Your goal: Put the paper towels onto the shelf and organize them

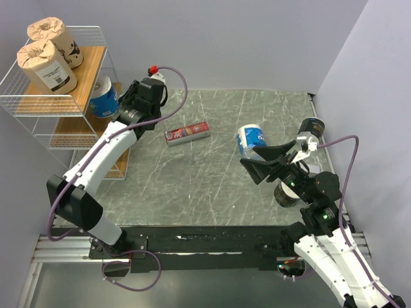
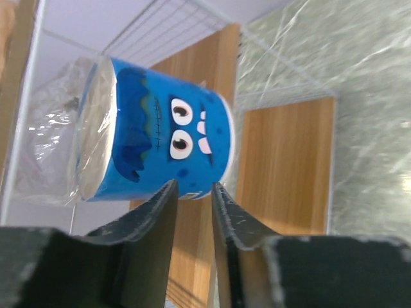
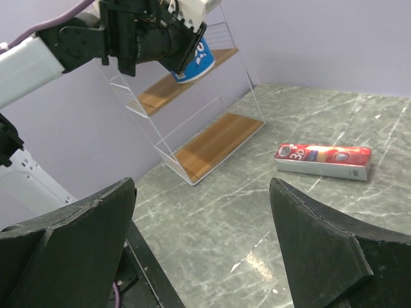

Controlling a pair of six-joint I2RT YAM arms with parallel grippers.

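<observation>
Grey marbled table [image 1: 212,192], pale walls. The shelf [image 1: 92,67] stands at the table's far left corner, and all positions below are given relative to it.

Status by item:

1. Placed: two kraft-brown rolls lie on the shelf's top tier, the near kraft roll [image 1: 48,67] just beside the far kraft roll [image 1: 56,33].
2. In hand: the blue monster-print roll [image 2: 154,144] stands upright at the front edge of the shelf's middle tier. The left gripper [image 2: 192,192] is at the roll's lower rim with its jaws narrow. Whether they pinch the wrapper cannot be told.
3. Outstanding: the second blue-and-white roll [image 1: 252,139] lies on the table well to the right of the shelf, beyond the red box [image 1: 187,133]. The rear dark roll [image 1: 313,128] and the front dark roll [image 1: 282,196] are farthest from the shelf, beside the right arm.

The right gripper [image 3: 200,192] is spread wide, holds nothing and faces the shelf.

Assessment: about one third complete. The blue roll needs settling, and three rolls are not yet collected.
</observation>
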